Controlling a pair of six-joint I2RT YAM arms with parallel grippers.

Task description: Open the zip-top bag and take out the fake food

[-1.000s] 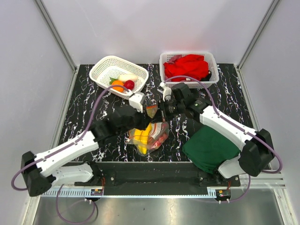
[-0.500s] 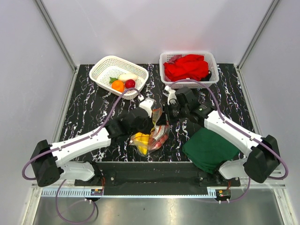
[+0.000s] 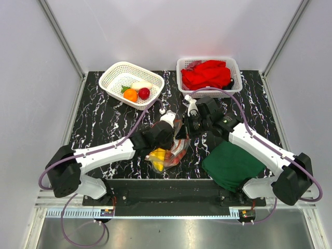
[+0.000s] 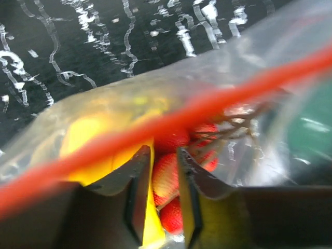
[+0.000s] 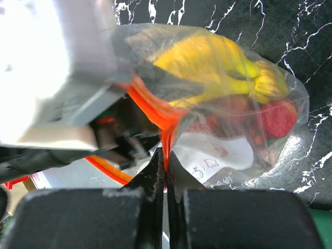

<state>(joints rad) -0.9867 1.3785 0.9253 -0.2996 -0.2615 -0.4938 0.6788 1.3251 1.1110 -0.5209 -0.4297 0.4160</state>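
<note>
"How was the light?"

"Bright and even from overhead in my top view; shadows were soft and faint."

"And the wrist cameras?"

"Worse; on the left the zip-top bag was smeared and out of focus up close; on the right I saw a blown-out white patch upper left; the plastic glared."

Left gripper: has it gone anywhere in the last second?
Yes. Seen from above, the left gripper has moved rightward, away from the left-hand white basket, and now sits over the zip-top bag.
</note>
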